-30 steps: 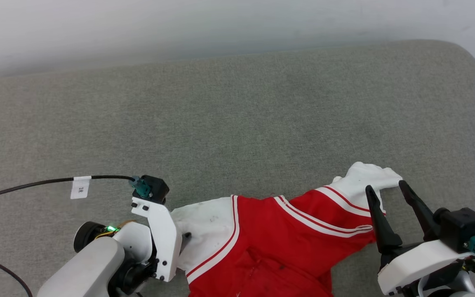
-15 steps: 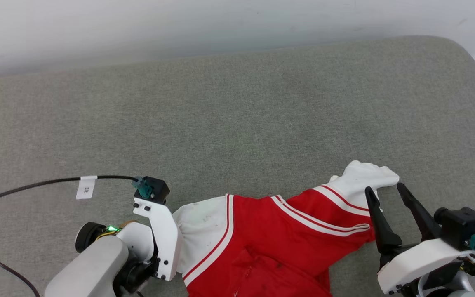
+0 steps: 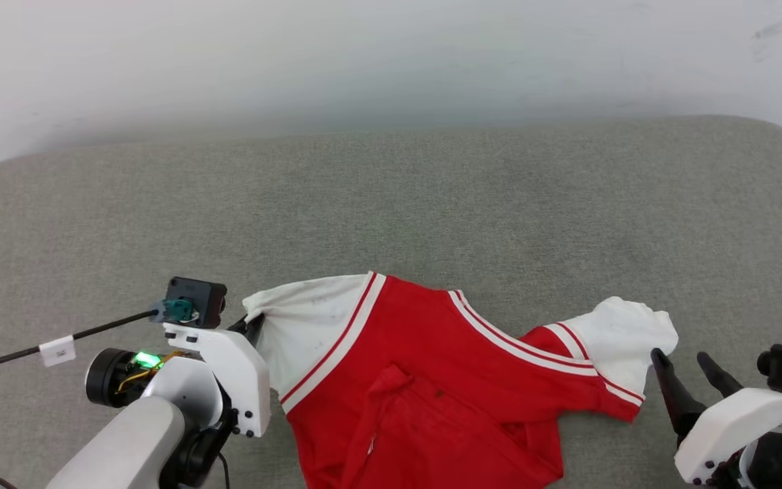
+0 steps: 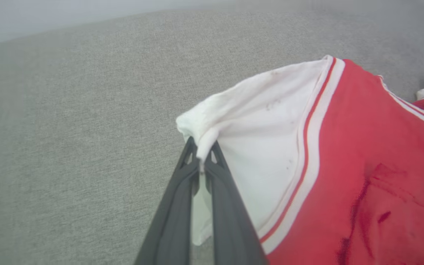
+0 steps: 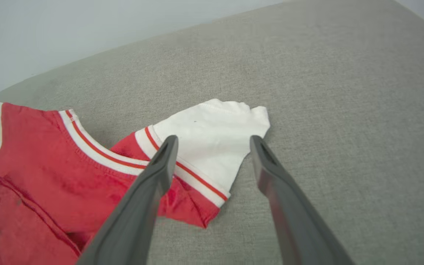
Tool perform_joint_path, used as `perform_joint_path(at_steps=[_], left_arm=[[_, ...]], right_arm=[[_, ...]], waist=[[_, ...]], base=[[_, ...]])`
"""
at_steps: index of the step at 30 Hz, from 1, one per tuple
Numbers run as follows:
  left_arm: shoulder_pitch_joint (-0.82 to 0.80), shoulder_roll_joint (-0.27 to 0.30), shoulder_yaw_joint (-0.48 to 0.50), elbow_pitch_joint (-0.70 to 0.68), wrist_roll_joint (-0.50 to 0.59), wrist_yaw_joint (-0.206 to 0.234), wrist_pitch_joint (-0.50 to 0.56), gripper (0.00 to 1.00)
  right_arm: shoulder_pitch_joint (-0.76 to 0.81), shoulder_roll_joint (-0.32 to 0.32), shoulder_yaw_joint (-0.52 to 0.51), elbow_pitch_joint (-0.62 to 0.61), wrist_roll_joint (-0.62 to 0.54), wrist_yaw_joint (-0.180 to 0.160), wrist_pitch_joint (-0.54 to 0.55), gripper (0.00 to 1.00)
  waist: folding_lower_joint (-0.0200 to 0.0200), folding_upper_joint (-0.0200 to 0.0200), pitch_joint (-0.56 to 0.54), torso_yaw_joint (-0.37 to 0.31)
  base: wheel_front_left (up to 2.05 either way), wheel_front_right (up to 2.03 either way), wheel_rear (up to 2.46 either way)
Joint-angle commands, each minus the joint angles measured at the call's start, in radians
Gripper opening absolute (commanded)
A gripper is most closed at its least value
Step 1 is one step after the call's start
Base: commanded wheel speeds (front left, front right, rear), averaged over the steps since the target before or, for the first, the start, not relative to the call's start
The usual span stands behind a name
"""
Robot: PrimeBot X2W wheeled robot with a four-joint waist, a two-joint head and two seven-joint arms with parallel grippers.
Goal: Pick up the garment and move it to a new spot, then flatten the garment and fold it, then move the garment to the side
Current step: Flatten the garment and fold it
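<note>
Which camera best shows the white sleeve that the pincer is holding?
The left wrist view: the left gripper is shut on the sleeve's bunched edge, close up. The head view shows it smaller, the pinch in view just past the wrist. The right wrist view catches a sliver.

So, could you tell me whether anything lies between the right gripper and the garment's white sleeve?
Nothing visible does: the right gripper points its open fingers straight at the white sleeve of the garment, with bare gray cushion around.
</note>
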Motion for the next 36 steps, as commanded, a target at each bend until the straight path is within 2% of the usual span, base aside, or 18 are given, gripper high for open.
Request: perform_joint_path(at_steps=[1,8,15,19,24,25,26,27,31,36], left_arm=[[0.018,0.008,0.012,-0.022,0.007,0.011,-0.017,0.00],[0.030,0.043,0.032,-0.137,0.021,0.043,-0.035,0.00],[-0.007,0.038,0.028,-0.201,0.033,0.047,-0.033,0.00],[-0.014,0.039,0.032,-0.203,0.028,0.040,-0.035,0.00],[-0.023,0.036,0.030,-0.191,0.026,0.034,-0.044,0.00],[-0.024,0.035,0.030,-0.188,0.025,0.031,-0.044,0.00],[-0.024,0.033,0.031,-0.185,0.023,0.030,-0.046,0.00],[-0.024,0.033,0.033,-0.181,0.019,0.031,-0.050,0.00],[-0.008,0.027,0.045,-0.154,0.004,0.027,-0.073,0.00],[0.005,0.012,0.065,-0.121,-0.007,0.035,-0.114,0.00]], right_arm=[[-0.023,-0.016,-0.016,0.027,0.010,0.000,0.028,1.00],[-0.149,-0.095,-0.055,0.191,0.049,0.000,0.225,1.00],[-0.301,-0.143,-0.035,0.340,0.046,0.000,0.372,1.00],[-0.360,-0.151,-0.028,0.422,0.036,0.000,0.402,1.00],[-0.364,-0.131,-0.009,0.545,0.052,-0.001,0.480,1.00],[-0.363,-0.124,-0.006,0.562,0.058,-0.001,0.495,0.48],[-0.364,-0.116,-0.005,0.571,0.066,0.000,0.504,0.03],[-0.368,-0.111,-0.003,0.573,0.068,0.000,0.504,0.00],[-0.394,-0.132,0.013,0.539,0.067,0.000,0.459,0.00],[-0.435,-0.173,0.059,0.447,0.051,0.000,0.350,0.00]], waist=[[0.0000,0.0000,-0.006,0.014],[0.0000,0.0000,0.023,0.053],[0.0000,0.0000,0.095,0.084],[0.0000,0.0000,0.125,0.093],[0.0000,0.0000,0.138,0.100],[0.0000,0.0000,0.138,0.100],[0.0000,0.0000,0.137,0.101],[0.0000,0.0000,0.135,0.100],[0.0000,0.0000,0.108,0.091],[0.0000,0.0000,0.049,0.072]], base=[[0.00,0.00,0.00],[0.00,0.00,0.00],[0.00,0.00,0.00],[0.00,0.00,0.00],[0.00,0.00,0.00],[0.00,0.00,0.00],[0.00,0.00,0.00],[0.00,0.00,0.00],[0.00,0.00,0.00],[0.00,0.00,0.00]])
